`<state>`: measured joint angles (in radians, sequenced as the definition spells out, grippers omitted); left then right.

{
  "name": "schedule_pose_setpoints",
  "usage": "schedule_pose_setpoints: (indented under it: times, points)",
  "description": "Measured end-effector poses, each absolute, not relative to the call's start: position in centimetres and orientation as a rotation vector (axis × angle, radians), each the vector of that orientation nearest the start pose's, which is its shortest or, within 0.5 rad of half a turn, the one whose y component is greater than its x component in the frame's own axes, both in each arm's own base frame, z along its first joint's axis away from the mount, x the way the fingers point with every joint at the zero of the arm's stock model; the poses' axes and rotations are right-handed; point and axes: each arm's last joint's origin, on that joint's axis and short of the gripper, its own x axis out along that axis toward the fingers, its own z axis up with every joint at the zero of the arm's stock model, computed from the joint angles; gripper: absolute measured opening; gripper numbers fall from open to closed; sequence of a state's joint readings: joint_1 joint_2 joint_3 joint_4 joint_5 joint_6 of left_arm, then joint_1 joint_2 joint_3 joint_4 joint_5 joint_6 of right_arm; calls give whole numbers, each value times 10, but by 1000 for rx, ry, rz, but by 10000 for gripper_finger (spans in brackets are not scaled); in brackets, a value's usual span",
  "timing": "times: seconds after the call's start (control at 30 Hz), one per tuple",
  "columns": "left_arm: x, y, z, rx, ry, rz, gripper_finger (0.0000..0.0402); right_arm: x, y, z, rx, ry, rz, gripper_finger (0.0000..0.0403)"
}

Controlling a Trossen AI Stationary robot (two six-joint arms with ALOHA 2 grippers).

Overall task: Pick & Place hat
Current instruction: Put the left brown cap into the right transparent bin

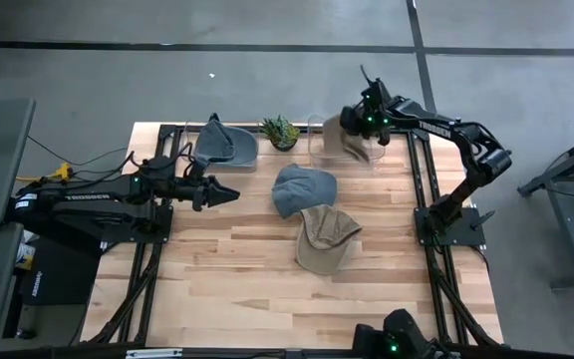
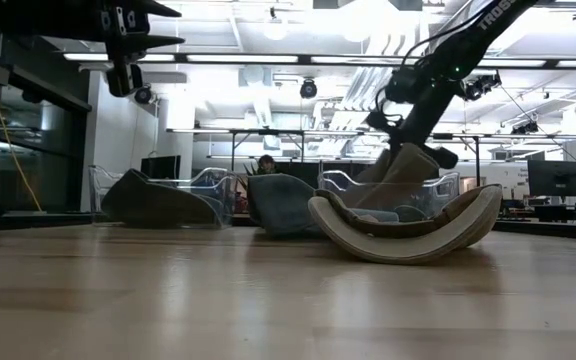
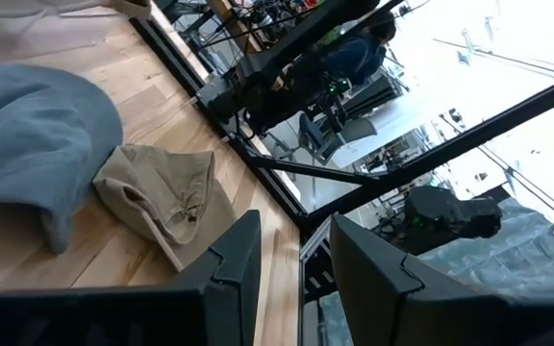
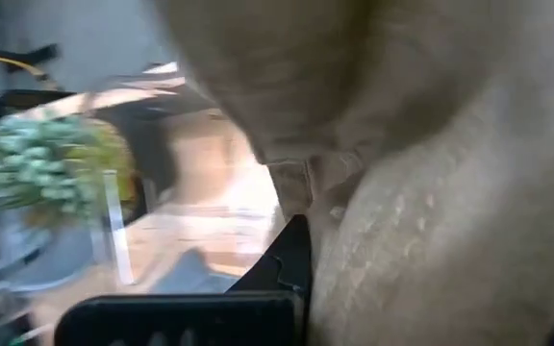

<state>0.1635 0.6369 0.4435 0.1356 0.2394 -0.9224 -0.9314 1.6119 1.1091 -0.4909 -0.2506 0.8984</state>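
My right gripper (image 1: 357, 127) is at the table's far edge, shut on a tan hat (image 1: 344, 141) over a clear bin (image 1: 315, 140). In the low view this hat (image 2: 406, 165) hangs tilted, its lower part behind the bin's wall (image 2: 448, 192). A blue-grey hat (image 1: 302, 188) and a second tan hat (image 1: 326, 239) lie mid-table, the tan one resting on its curved brim (image 2: 408, 238). A grey hat (image 1: 223, 146) sits in another clear bin on the far left. My left gripper (image 1: 225, 193) hovers open above the table, left of the blue-grey hat. My right gripper has the tan hat's cloth (image 4: 421, 202) between its fingers, and the cloth fills its wrist view and hides all but one finger (image 4: 291, 261). It comes from above, slanting toward the far edge. The hat hangs below the fingers (image 2: 406, 165), lifted off the table.
A small potted plant (image 1: 280, 131) stands at the far edge between the two bins. The near half of the wooden table (image 1: 227, 289) is bare. Dark frame rails run along the left and right sides (image 1: 429, 249).
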Motion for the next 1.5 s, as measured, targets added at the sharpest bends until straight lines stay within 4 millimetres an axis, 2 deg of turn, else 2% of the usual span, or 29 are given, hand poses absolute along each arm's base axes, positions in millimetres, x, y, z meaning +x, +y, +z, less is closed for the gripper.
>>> schedule_pose_setpoints:
  times: [0.23,0.43,0.57,0.87,1.0,1.27,1.5]
  points:
    - [154,18,264,-960,113,-35,105,197,-255,219,1314,587,-1054,0]
    - [154,18,264,-964,116,-39,105,197,-254,219,1280,626,-1013,10]
    - [154,18,264,-964,116,-39,105,197,-254,219,1255,642,-992,46]
    - [154,18,264,-965,116,-39,105,196,-252,222,1195,663,-949,163]
    - [154,18,264,-968,116,-39,105,191,-252,225,1182,666,-958,192]
    - [154,18,264,-968,116,-38,105,177,-249,234,1171,708,-967,196]
    - [154,18,264,-968,116,-38,105,170,-249,263,1099,713,-953,196]
